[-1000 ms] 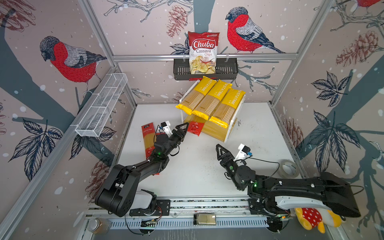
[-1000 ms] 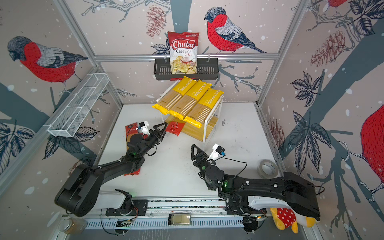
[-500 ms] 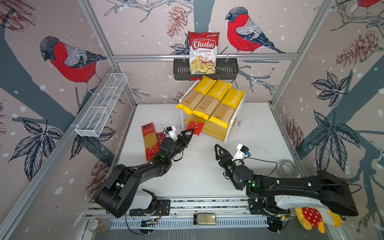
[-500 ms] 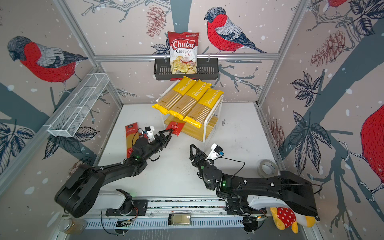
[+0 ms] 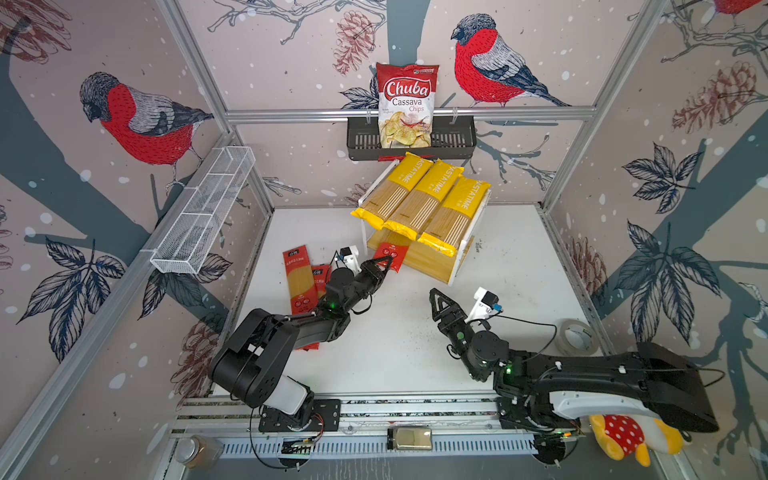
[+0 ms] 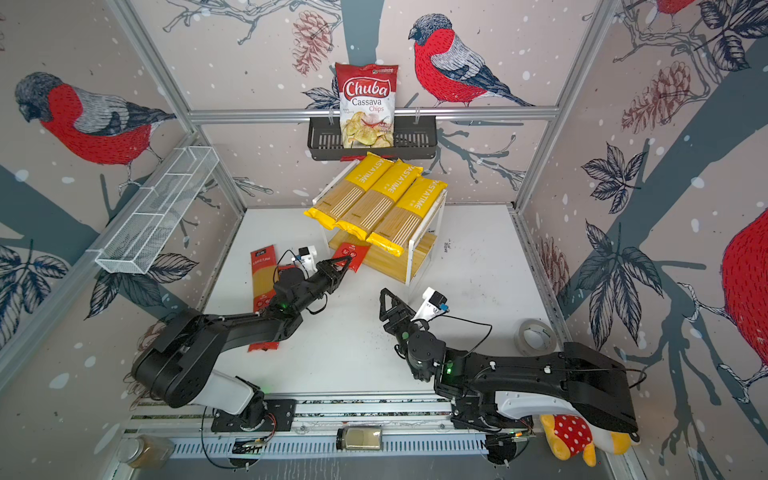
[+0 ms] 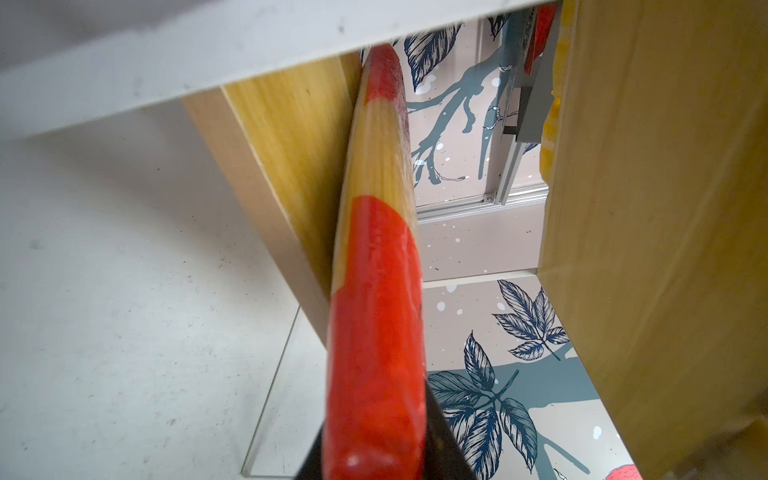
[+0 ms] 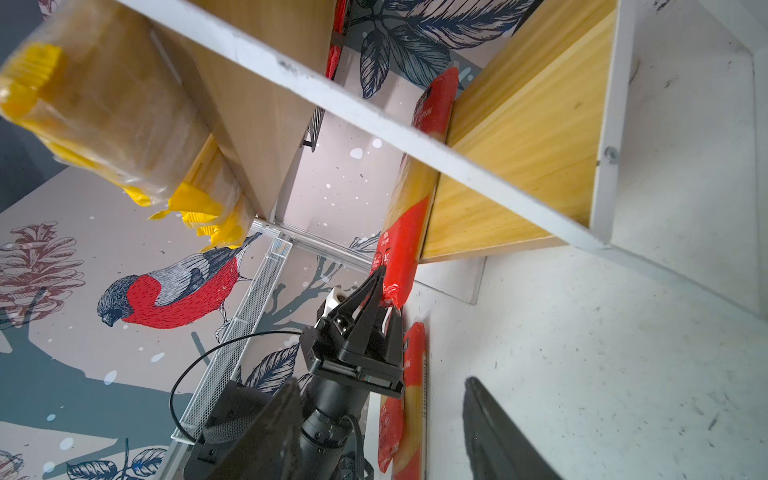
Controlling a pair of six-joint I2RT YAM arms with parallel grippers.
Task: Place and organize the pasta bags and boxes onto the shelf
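Note:
Three yellow PASTATIME bags point(image 5: 424, 199) lie side by side on the top tier of the shelf point(image 5: 465, 254). A red pack point(image 5: 391, 254) rests on the lower wooden board, its near end sticking out over the table. My left gripper point(image 5: 385, 262) is shut on that end; the left wrist view shows the red pack point(image 7: 374, 291) running out from between the jaws along the board point(image 7: 291, 166). Two more red packs point(image 5: 297, 274) lie on the table at the left, one partly under the left arm. My right gripper point(image 5: 435, 296) is open and holds nothing, in mid-table.
A Chuba chips bag point(image 5: 406, 104) stands in the black wall basket point(image 5: 453, 139). A white wire tray point(image 5: 203, 212) hangs on the left wall. A tape roll point(image 5: 577, 336) lies at the right edge, a plush toy point(image 5: 623, 436) front right, a jar point(image 5: 195, 451) front left.
My left gripper has moved right to the shelf's lower tier and closed on the near end of the red pack. The right arm has barely moved.

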